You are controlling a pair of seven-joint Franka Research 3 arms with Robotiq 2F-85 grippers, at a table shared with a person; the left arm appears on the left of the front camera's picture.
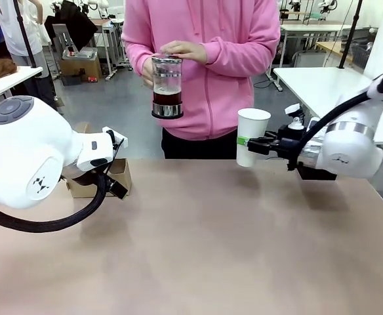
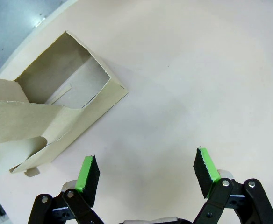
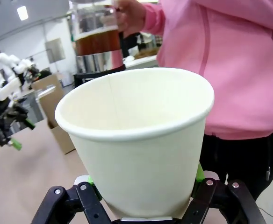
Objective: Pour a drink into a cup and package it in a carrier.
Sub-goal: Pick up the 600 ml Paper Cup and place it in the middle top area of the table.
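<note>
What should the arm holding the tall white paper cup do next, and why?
Probably ease the tall white paper cup slightly toward the clear glass jug of dark brown drink the person holds, and hold it level. The right gripper is shut on it; it looks empty, and the jug is upright, off to one side.

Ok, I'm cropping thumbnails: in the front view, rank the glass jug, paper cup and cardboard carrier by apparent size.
1. Glass jug and paper cup: look about alike, so unranked; the jug is held farther back.
2. Cardboard carrier: least showing, but the left arm hides much of it.
</note>
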